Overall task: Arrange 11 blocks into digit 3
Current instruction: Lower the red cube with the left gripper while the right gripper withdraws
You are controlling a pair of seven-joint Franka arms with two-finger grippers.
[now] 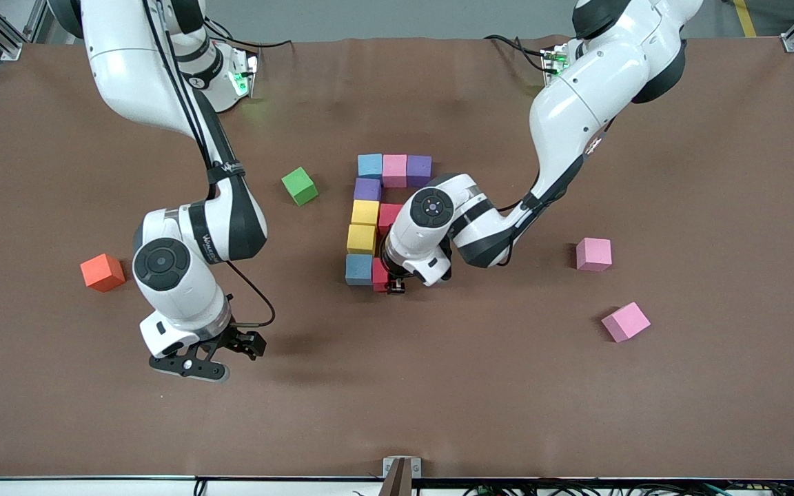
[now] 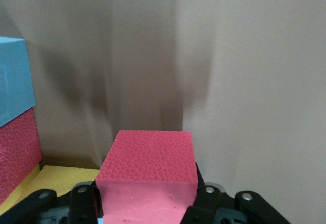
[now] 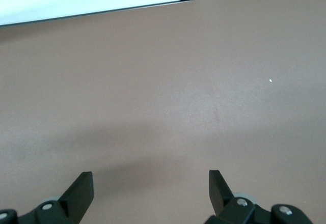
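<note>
1. I am seeing the left gripper (image 1: 395, 286) clamping a red block (image 2: 146, 170) low at the near end of the unfinished digit 3 (image 1: 376, 220); in the front view the wrist is covering most of that block, so I cannot tell whether it is resting on the table (image 1: 438, 386).
2. The red block is sitting just beside the light blue block (image 1: 358, 269) that is ending the figure's column.
3. The figure's long axis is running from the robots' bases toward the front camera: a bar of light blue (image 1: 370, 165), pink (image 1: 394, 169) and purple (image 1: 419, 169) blocks at the base end, then a purple block (image 1: 367, 189) and two yellow blocks (image 1: 363, 226) coming down the side toward the right arm.
4. Another red block (image 1: 388, 215) is touching the yellow ones; the left arm is hiding part of it.
5. Two loose pink blocks (image 1: 593, 253) are lying well apart from the figure, toward the left arm's end.
6. A green cube (image 1: 299, 186) and an orange cube (image 1: 103, 272) are lying toward the right arm's end.
7. The right gripper (image 1: 221, 355) is waiting over bare table with its fingers (image 3: 81, 193) spread wide, holding nothing.
</note>
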